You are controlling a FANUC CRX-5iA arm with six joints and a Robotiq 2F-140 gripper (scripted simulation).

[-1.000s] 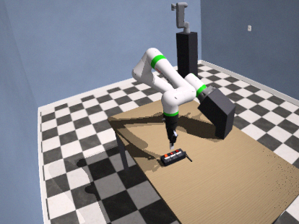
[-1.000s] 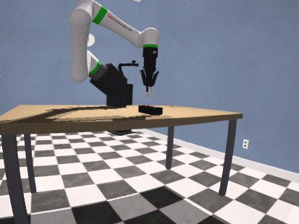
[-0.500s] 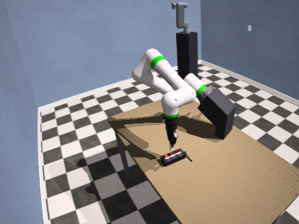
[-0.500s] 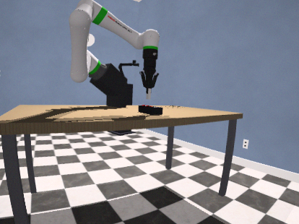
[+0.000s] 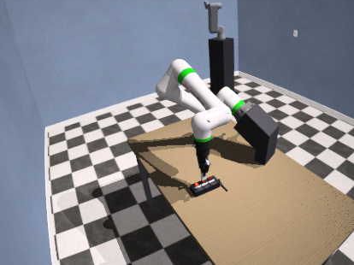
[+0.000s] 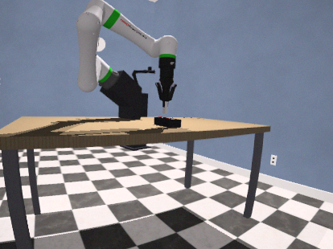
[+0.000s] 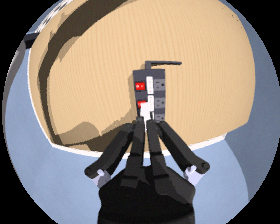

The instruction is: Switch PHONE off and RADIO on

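A black power strip (image 5: pixel 205 185) lies flat and switch side up on the wooden table, near its left edge. Red switches show on its top. It also shows in the exterior view (image 6: pixel 167 121) and in the wrist view (image 7: pixel 150 93), where two red switches show on the far part and the nearest part is hidden behind the fingers. My gripper (image 5: pixel 204 174) is shut and empty. It points straight down, its fingertips (image 6: pixel 165 110) just above the strip's middle switch. In the wrist view the closed fingers (image 7: pixel 148 118) cover the strip's near part.
The robot's dark base block (image 5: pixel 256 132) stands on the table behind the arm. A black pillar with a grey camera mount (image 5: pixel 221 62) stands on the floor behind. The table's left edge (image 5: pixel 167 195) runs close to the strip.
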